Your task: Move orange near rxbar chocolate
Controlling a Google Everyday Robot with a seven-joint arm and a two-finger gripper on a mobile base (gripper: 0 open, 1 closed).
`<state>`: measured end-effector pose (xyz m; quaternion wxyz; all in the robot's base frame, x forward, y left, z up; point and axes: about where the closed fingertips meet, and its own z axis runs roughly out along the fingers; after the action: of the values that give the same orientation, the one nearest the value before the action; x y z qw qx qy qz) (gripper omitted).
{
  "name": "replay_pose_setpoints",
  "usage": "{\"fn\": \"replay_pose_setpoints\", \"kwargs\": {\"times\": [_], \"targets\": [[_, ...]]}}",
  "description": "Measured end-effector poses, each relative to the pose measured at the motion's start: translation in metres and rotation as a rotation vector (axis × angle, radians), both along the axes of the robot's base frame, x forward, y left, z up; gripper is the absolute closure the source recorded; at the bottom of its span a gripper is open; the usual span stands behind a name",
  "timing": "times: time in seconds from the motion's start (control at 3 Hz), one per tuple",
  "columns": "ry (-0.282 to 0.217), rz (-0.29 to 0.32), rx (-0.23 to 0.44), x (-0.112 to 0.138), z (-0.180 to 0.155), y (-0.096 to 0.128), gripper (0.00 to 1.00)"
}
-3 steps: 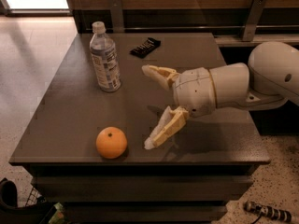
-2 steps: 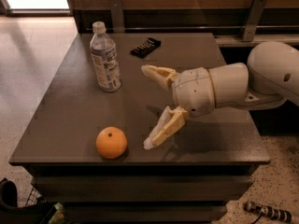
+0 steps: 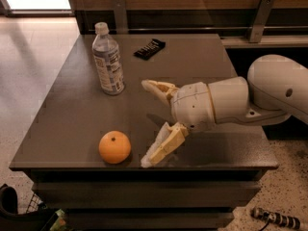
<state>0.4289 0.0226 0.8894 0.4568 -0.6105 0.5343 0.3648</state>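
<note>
The cream two-finger end effector (image 3: 145, 124) hangs just right of the round, bright orange (image 3: 114, 147), spread wide and gripping nothing. The orange, stem dimple up, sits near the dark grey desk's (image 3: 72, 114) front edge. Behind the orange stands a capped clear plastic water bottle (image 3: 108, 61), its contents unclear. Farther back lies the flat black-wrapped rxbar chocolate (image 3: 149, 48), its lettering unreadable.

The dark table (image 3: 72, 119) carries the orange (image 3: 114, 147) near its front edge, an upright water bottle (image 3: 108, 61) back left and the rxbar chocolate (image 3: 149, 48) behind, with the wide-spread gripper (image 3: 145, 123) beside the orange, clear of the top.
</note>
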Motion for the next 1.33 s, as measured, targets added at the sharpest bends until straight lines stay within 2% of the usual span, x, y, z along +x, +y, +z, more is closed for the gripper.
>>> {"fn": "replay_pose_setpoints", "kwargs": {"times": [0.33, 0.67, 1.0, 1.33], "targets": [[0.053, -0.002, -0.014, -0.010, -0.025, 0.015, 0.00], [0.084, -0.004, -0.021, -0.010, -0.043, 0.022, 0.00], [0.100, 0.013, 0.005, -0.013, -0.062, 0.035, 0.05], [0.101, 0.027, 0.019, -0.016, -0.069, 0.043, 0.26]]}}
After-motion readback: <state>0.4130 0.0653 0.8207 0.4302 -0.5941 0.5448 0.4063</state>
